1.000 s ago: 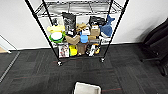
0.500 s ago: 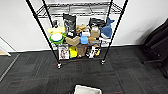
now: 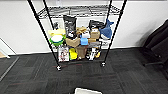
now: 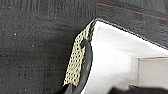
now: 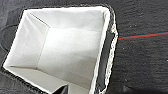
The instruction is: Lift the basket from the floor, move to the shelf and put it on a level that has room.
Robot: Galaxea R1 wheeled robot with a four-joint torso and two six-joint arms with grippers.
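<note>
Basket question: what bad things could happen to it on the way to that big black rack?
The basket may tip or slip, since its handles look soft and floppy. The shelf stands on small castors, so a bump could roll it away. Its lower tiers are crowded with a blue plush shark and boxes, so a nudge there could knock things off.

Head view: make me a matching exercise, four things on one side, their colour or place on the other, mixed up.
Things:
1. basket
2. plush shark
3. floor
4. green bowl

Descriptions:
A. dark grey carpet tiles
B. blue, at the rack's right side
C. white lining, at the picture's bottom edge
D. at the rack's left side, something white in it

Pairs: 1-C, 2-B, 3-A, 4-D
</note>
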